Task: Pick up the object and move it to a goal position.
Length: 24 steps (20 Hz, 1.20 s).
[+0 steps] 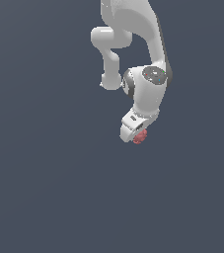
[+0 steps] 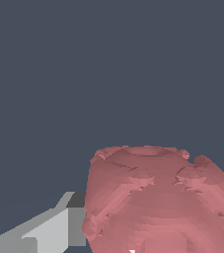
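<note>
The object (image 1: 140, 137) is a small dull-red bumpy lump sitting right at the tip of my white gripper (image 1: 136, 132) in the exterior view. In the wrist view the object (image 2: 158, 197) fills the space between the fingers. One grey finger (image 2: 49, 232) presses against its side; only a sliver of the other shows past the lump. The gripper (image 2: 155, 244) is shut on the object. The lump hides the fingertips themselves.
The white arm (image 1: 150, 54) comes down from the top of the exterior view. Around it there is only a plain dark blue-grey surface (image 1: 44, 188), with no other objects or edges in sight.
</note>
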Each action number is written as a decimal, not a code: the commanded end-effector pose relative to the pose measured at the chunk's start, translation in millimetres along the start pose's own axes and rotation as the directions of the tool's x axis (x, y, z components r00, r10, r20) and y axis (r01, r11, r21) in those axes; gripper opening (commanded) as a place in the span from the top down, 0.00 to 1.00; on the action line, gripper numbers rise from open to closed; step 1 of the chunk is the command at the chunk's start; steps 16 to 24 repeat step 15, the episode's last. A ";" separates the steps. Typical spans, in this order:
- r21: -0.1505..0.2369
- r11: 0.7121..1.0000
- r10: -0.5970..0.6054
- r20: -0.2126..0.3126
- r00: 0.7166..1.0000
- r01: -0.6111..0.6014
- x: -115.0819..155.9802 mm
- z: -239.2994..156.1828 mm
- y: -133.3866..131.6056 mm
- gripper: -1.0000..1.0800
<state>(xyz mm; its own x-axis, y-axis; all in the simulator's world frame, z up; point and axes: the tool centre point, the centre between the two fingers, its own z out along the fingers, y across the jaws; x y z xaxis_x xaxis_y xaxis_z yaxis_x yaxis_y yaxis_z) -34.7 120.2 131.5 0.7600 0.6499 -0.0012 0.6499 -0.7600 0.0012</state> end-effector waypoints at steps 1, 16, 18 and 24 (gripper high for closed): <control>0.000 1.000 0.001 0.000 1.000 -0.001 10.1 -11.4 -26.8 1.00; 0.001 1.000 0.001 -0.001 1.000 -0.001 42.3 -42.3 -96.2 1.00; 0.001 1.000 0.001 -0.001 1.000 -0.001 42.3 -42.3 -96.2 1.00; 0.001 1.000 0.001 -0.001 1.000 -0.001 42.3 -42.3 -96.2 1.00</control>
